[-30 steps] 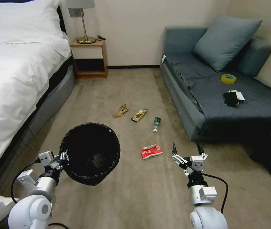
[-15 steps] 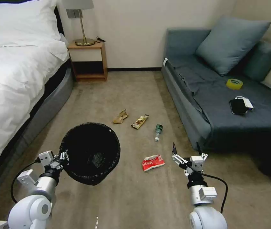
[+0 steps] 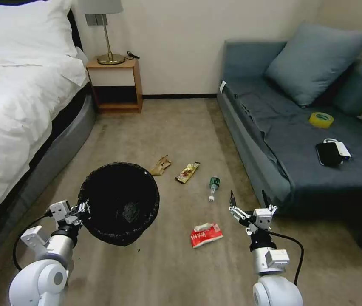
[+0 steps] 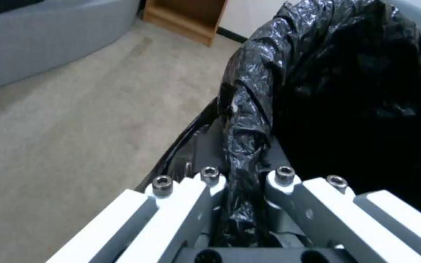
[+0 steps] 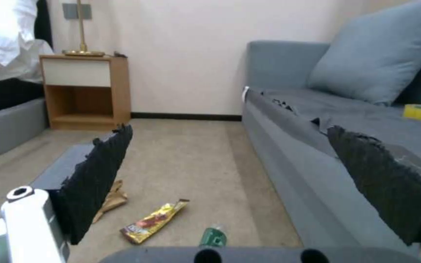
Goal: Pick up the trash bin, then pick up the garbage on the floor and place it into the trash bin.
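Note:
My left gripper (image 3: 83, 210) is shut on the rim of the trash bin (image 3: 119, 203), whose crinkly black bag (image 4: 249, 120) is pinched between its fingers, and it holds the bin above the carpet. Garbage lies on the floor: a red-and-white wrapper (image 3: 206, 234), a small clear bottle with a green label (image 3: 213, 187), a brown-gold snack wrapper (image 3: 188, 172) and a tan scrap (image 3: 160, 165) partly behind the bin's rim. My right gripper (image 3: 249, 199) hangs open with nothing in it, to the right of the red wrapper. The right wrist view shows the snack wrapper (image 5: 153, 221), the bottle (image 5: 213, 236) and the scrap (image 5: 110, 200).
A white bed (image 3: 15, 110) runs along the left, a wooden nightstand (image 3: 114, 85) with a lamp stands at the far wall. On the right, a grey sofa (image 3: 300, 140) carries a cushion, a yellow tape roll (image 3: 321, 120) and a black phone (image 3: 329, 154). Carpet lies between.
The whole head view has shifted: the garbage now sits lower and the sofa larger, so the camera has moved forward. Both arms keep their pose, the bin still gripped.

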Robot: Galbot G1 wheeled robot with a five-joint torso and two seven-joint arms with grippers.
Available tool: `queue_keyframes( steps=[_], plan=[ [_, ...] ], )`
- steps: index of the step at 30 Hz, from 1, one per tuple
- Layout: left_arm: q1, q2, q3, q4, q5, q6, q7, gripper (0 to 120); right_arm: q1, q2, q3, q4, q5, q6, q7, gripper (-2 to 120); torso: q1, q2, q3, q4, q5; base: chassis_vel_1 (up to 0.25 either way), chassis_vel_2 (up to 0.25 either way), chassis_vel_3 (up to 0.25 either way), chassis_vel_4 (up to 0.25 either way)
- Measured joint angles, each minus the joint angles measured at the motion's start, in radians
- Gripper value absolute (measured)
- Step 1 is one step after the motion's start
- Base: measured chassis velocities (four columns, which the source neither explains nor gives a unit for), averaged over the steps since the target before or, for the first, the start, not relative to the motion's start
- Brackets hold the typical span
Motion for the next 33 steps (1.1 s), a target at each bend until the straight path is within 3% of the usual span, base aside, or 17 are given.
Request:
queue_keyframes(
  steps=[12,20,22,24,26,28,29,31,33],
  plan=[
    [-0.005,0.005,-0.006,0.012,-0.013,0.005,-0.001,4,0.042,-0.023,-0.039,-0.070,0.021,0.009,0.000,100,0.000,0.000,0.000,0.0000,0.0002,-0.148,0.139,0.147,-0.149],
    [-0.014,0.023,-0.011,0.028,-0.032,0.010,0.002,4,0.145,-0.115,-0.146,-0.163,0.124,-0.066,0.055,100,0.000,0.000,0.000,0.0000,0.0003,-0.020,0.006,0.012,-0.020],
    [-0.014,0.027,-0.011,0.033,-0.034,0.010,0.005,4,0.177,-0.149,-0.198,-0.191,0.197,-0.111,0.106,100,0.000,0.000,0.000,0.0000,0.0001,0.000,0.000,0.000,0.000],
    [-0.015,0.029,-0.012,0.044,-0.035,0.011,0.009,4,0.232,-0.189,-0.295,-0.221,0.383,-0.227,0.220,100,0.000,0.000,0.000,-0.0002,0.0002,0.000,0.000,0.000,0.000],
    [-0.015,0.029,-0.012,0.047,-0.035,0.011,0.011,4,0.245,-0.194,-0.313,-0.226,0.422,-0.252,0.247,100,0.000,0.000,0.000,-0.0002,0.0002,0.000,0.000,0.000,0.000],
    [-0.015,0.030,-0.012,0.055,-0.035,0.011,0.015,4,0.300,-0.206,-0.368,-0.241,0.553,-0.343,0.348,100,0.000,0.000,0.000,-0.0003,0.0001,0.000,0.000,0.000,0.000],
    [-0.013,0.031,-0.012,0.063,-0.036,0.011,0.018,4,0.376,-0.210,-0.427,-0.265,0.725,-0.431,0.494,100,0.000,0.000,0.000,-0.0001,0.0002,0.000,0.000,0.000,0.000],
    [-0.012,0.032,-0.012,0.065,-0.037,0.010,0.020,4,0.404,-0.210,-0.443,-0.273,0.787,-0.460,0.544,100,0.000,0.000,0.000,0.0001,0.0001,0.000,0.000,0.000,0.000],
    [-0.009,0.034,-0.016,0.072,-0.043,0.010,0.021,4,0.492,-0.206,-0.491,-0.303,0.990,-0.538,0.732,100,0.000,0.000,0.000,0.0001,0.0001,0.000,0.000,0.000,0.000]
  ],
)
